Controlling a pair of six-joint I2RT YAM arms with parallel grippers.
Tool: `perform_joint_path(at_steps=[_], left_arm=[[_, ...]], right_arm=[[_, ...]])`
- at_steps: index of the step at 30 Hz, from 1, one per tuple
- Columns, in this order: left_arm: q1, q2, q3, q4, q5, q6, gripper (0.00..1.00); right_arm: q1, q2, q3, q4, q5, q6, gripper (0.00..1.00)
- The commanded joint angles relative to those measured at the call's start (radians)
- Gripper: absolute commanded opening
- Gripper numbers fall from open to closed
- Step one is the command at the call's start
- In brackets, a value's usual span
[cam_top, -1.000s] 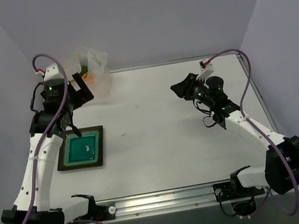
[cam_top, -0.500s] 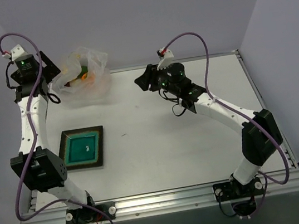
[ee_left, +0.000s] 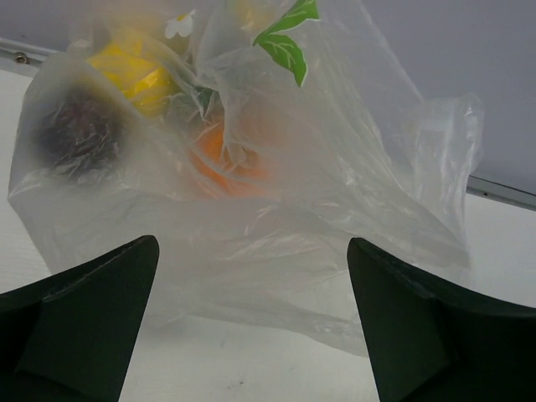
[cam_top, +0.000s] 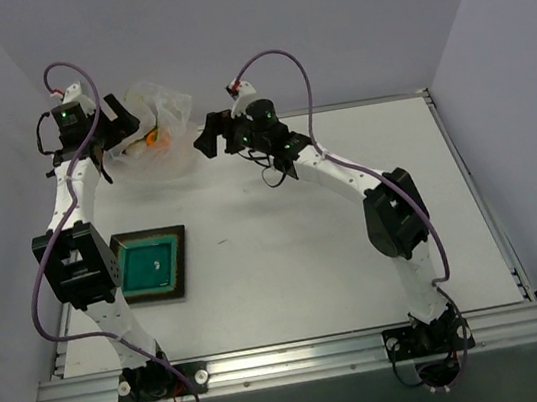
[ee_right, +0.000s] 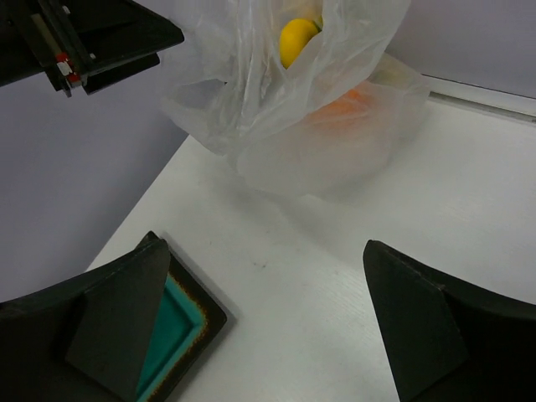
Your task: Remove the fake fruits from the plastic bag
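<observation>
First, green tray [cam_top: 138, 276]: it lies on the near-left part of the counter [cam_top: 306, 246], well apart from the bag. A fruit you shake loose may miss it and roll.
Counter edge: the bag sits in the far-left corner, close to the side edge. A tug toward the left arm could carry the fruits over that edge.
Plastic bag [ee_left: 335, 218]: the film is thin and crumpled, and a shallow pinch will likely slip. A hard pull from both sides could tear it.
Fake fruits: the dark red fruit [ee_left: 79, 134], orange fruit [ee_left: 224, 159] and yellow fruit [ee_right: 296, 38] are all inside the bag. You cannot pick out a green one, because the green you see is leaf print. If you close on a fruit through the film, the whole bag lifts with it.
Crowding: both grippers face the same bag from opposite sides, so closing in together risks a knock.
Right gripper [ee_right: 268, 327]: the fingers are spread wide and hold nothing. The arm is stretched far across, looking sideways at the bag from its right.
Left gripper [ee_left: 251, 327]: the fingers are also wide apart and empty. The arm is raised high, near the bag and aimed at its side.
</observation>
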Motion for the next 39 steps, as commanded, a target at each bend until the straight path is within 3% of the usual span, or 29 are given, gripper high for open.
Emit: perform_joint_path(at_steps=[1, 8, 13, 16, 17, 18, 19, 20, 21, 23, 24, 27, 31, 33, 34, 37, 39], left_arm=[[0.015, 0.013, 0.096, 0.072, 0.085, 0.014, 0.94], [0.021, 0.079, 0.123, 0.094, 0.122, -0.022, 0.94], [0.018, 0.077, 0.079, 0.148, 0.154, -0.074, 0.94], [0.015, 0.083, 0.056, 0.154, 0.166, -0.086, 0.95], [0.015, 0.086, 0.042, 0.183, 0.168, -0.089, 0.86], [0.015, 0.088, 0.036, 0.197, 0.165, -0.094, 0.70], [0.016, 0.089, 0.030, 0.197, 0.162, -0.094, 0.50], [0.016, 0.088, 0.024, 0.193, 0.148, -0.094, 0.16], [0.016, 0.085, 0.021, 0.182, 0.137, -0.092, 0.04], [0.018, 0.069, 0.019, 0.173, 0.091, -0.082, 0.02], [0.018, 0.041, 0.012, 0.130, 0.068, -0.066, 0.02], [0.024, -0.045, -0.024, 0.110, -0.025, -0.049, 0.02], [0.033, -0.130, -0.073, 0.082, -0.032, -0.040, 0.02], [0.029, -0.194, -0.117, 0.065, -0.021, -0.020, 0.08], [0.029, -0.226, -0.204, 0.079, -0.026, -0.017, 0.38], [0.027, -0.361, -0.347, 0.113, -0.035, 0.000, 0.96], [0.021, -0.424, -0.384, 0.084, -0.021, 0.033, 0.94]], right_arm=[[0.014, 0.100, 0.176, -0.014, -0.067, -0.017, 0.96], [0.030, 0.448, 0.581, 0.015, -0.029, 0.052, 1.00], [0.047, 0.639, 0.823, 0.148, 0.071, 0.168, 1.00], [0.059, 0.712, 0.865, 0.257, 0.098, 0.202, 0.79], [0.061, 0.725, 0.870, 0.279, 0.115, 0.204, 0.66], [0.063, 0.725, 0.870, 0.299, 0.120, 0.204, 0.30], [0.061, 0.722, 0.865, 0.299, 0.121, 0.201, 0.18], [0.063, 0.693, 0.821, 0.300, 0.118, 0.193, 0.04], [0.063, 0.668, 0.780, 0.305, 0.117, 0.181, 0.00], [0.061, 0.552, 0.653, 0.326, 0.112, 0.146, 0.00], [0.061, 0.504, 0.496, 0.371, 0.123, 0.136, 0.00], [0.057, 0.343, 0.245, 0.442, 0.118, 0.136, 0.00], [0.056, 0.240, 0.146, 0.425, 0.065, 0.142, 0.00], [0.053, 0.234, 0.135, 0.413, 0.052, 0.147, 0.00], [0.052, 0.229, 0.127, 0.409, 0.051, 0.151, 0.00], [0.040, 0.229, 0.109, 0.402, 0.028, 0.181, 0.00], [0.034, 0.226, 0.097, 0.400, 0.022, 0.193, 0.00]])
